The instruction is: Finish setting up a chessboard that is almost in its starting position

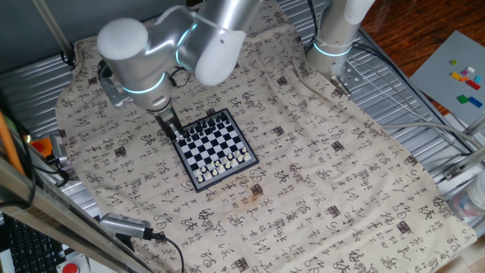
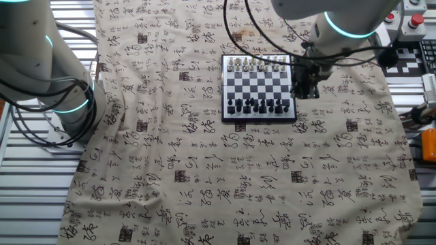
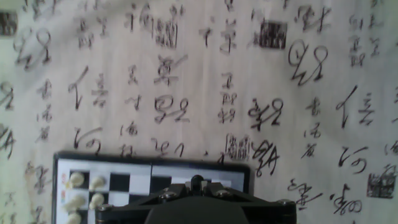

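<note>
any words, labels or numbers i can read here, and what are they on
No text can be read for certain.
Tablecloth: covered in printed calligraphy characters and dark seal stamps, too stylised and blurred to read, even in the hand view.
Chessboard: no visible lettering.
Black-and-white patterned marker: a pattern, not text.

Printed across the cloth point(image 2: 225, 177) covering the surface: rows of black brush-style calligraphy characters and square seal marks, none legible.

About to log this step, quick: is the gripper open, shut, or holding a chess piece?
Gripper: at the edge of the chessboard; shut, and no held piece is visible.
</note>
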### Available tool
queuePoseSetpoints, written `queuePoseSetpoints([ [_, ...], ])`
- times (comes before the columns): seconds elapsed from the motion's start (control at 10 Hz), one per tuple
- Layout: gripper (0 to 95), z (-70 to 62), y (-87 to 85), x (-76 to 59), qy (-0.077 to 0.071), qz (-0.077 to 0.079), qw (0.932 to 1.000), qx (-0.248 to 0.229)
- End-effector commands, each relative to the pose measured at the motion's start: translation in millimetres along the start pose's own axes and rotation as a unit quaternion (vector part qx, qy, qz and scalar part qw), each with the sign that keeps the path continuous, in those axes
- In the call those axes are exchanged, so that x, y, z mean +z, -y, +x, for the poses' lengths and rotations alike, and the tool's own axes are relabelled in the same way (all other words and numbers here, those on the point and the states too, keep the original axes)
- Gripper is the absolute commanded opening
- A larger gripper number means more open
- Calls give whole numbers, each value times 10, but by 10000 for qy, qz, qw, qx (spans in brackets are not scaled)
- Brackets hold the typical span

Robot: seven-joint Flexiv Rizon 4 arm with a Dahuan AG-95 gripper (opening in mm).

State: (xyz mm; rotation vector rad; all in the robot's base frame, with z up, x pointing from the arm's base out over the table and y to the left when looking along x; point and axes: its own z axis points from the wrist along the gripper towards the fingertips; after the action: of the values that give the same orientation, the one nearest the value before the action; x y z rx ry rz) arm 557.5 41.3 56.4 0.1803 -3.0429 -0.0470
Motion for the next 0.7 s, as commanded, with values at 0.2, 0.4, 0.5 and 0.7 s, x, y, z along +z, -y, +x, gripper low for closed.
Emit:
queuePoseSetpoints([
  [0.2,0,120,10,52,-2,25,10000,-30],
  [0.4,0,131,13,61,21,24,10000,-47],
  [0.5,0,123,16,71,45,22,10000,-45],
  [0.7,0,110,19,80,76,36,9999,-73],
])
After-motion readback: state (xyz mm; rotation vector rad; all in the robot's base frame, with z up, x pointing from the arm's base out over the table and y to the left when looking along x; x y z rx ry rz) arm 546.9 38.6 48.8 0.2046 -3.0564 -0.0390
